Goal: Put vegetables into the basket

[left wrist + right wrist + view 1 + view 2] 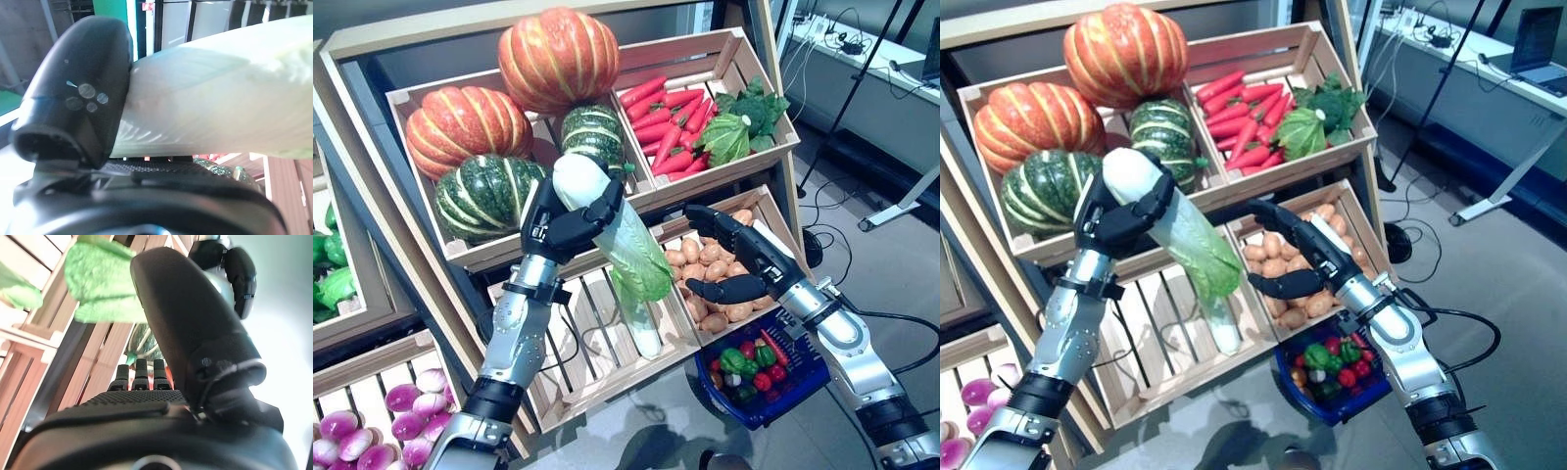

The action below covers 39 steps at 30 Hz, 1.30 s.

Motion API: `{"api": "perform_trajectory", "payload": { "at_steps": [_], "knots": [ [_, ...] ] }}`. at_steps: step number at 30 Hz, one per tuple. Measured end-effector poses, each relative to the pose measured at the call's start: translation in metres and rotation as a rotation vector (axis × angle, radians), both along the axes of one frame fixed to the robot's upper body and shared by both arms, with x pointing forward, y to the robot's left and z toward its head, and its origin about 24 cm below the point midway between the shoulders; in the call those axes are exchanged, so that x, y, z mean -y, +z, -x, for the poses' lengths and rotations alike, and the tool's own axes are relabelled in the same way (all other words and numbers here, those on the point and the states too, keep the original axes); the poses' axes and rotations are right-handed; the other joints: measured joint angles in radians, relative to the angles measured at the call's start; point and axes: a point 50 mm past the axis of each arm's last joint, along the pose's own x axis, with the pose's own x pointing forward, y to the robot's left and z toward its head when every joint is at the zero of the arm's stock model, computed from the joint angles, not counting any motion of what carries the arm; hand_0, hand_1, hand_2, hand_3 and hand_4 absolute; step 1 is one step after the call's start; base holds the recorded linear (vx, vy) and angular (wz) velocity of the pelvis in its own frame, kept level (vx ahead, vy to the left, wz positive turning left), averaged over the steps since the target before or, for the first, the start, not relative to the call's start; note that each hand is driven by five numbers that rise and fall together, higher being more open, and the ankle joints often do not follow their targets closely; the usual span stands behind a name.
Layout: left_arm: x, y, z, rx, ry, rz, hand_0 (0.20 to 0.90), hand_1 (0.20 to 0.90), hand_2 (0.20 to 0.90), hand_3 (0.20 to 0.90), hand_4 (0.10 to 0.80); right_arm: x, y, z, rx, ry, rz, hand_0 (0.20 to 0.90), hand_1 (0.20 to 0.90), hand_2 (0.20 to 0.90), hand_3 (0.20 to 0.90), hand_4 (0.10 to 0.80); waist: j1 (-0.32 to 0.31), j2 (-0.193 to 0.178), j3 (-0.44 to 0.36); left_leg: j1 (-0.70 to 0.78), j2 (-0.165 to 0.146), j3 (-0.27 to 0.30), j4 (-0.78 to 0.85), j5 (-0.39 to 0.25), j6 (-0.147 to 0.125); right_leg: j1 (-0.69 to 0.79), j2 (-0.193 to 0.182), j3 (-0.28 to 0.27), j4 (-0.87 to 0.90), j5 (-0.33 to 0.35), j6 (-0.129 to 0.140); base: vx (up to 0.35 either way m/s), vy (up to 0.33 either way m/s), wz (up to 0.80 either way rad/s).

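My left hand (570,223) is shut on the white stalk end of a napa cabbage (626,250), held up in front of the stand with its green leaves pointing down and right. The stalk (205,98) shows pale and ribbed against the thumb in the left wrist view. My right hand (736,257) is open, fingers straight, just right of the cabbage's leafy end and above the blue basket (773,397). The basket stands on the floor and holds red and green peppers (749,364). The cabbage's green tip (98,281) shows past my right hand's thumb (195,323) in the right wrist view.
A wooden stand (372,117) with slatted crates (597,323) stands close in front. A second cabbage (644,328) lies in the slatted crate below the held one. A desk (891,88) and metal stand legs (901,211) are at the far right, with cables on the floor.
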Motion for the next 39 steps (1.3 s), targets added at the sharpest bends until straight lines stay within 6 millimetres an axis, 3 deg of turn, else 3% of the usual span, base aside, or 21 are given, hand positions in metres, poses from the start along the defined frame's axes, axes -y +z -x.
{"api": "perform_trajectory", "payload": {
  "at_steps": [5, 11, 19, 29, 39],
  "knots": [
    [0.001, -0.003, 0.001, -0.014, 0.001, 0.006, 0.300, 0.300, 0.300, 0.300, 0.400, -0.001, -0.007, -0.002, -0.095, 0.007, 0.021, 0.900, 0.900, 0.900, 0.900, 0.800, 0.001, -0.011, -0.024, 0.028, -0.018, 0.012, -0.049, 0.018, 0.013, 0.049, -0.001, 0.000, -0.101, 0.054, 0.014, 0.002, 0.000, -0.01],
    [0.003, -0.007, 0.002, -0.028, 0.010, -0.024, 0.300, 0.300, 0.300, 0.300, 0.400, -0.011, 0.000, -0.003, -0.181, 0.084, 0.032, 0.900, 0.900, 0.900, 0.900, 0.800, -0.003, -0.020, -0.042, 0.048, -0.030, 0.023, -0.088, 0.034, 0.019, 0.078, 0.002, 0.007, -0.175, 0.096, 0.018, 0.002, 0.004, -0.04],
    [0.013, -0.018, 0.003, -0.063, -0.026, -0.089, 0.300, 0.300, 0.300, 0.300, 0.400, -0.018, -0.004, -0.007, -0.416, 0.179, -0.053, 0.900, 0.900, 0.900, 0.900, 0.800, 0.003, -0.026, -0.047, 0.069, -0.030, 0.022, -0.097, 0.038, 0.018, 0.103, 0.006, 0.010, -0.192, 0.104, 0.018, 0.000, 0.000, 0.00],
    [0.022, -0.026, 0.006, -0.058, -0.079, -0.307, 0.300, 0.300, 0.300, 0.300, 0.400, -0.017, -0.016, -0.015, -0.672, 0.208, -0.107, 0.900, 0.900, 0.900, 0.900, 0.800, 0.020, -0.041, -0.059, 0.073, -0.030, 0.018, -0.100, 0.041, 0.017, 0.119, 0.007, 0.003, -0.210, 0.113, 0.017, 0.000, 0.000, 0.00],
    [0.024, -0.032, 0.007, -0.078, -0.104, -0.332, 0.300, 0.300, 0.300, 0.300, 0.400, -0.021, -0.016, -0.025, -0.737, 0.225, -0.068, 0.900, 0.900, 0.900, 0.900, 0.800, 0.020, -0.049, -0.067, 0.073, -0.030, 0.012, -0.101, 0.044, 0.018, 0.122, 0.007, -0.001, -0.210, 0.113, 0.017, 0.000, 0.000, 0.00]
  ]
}}
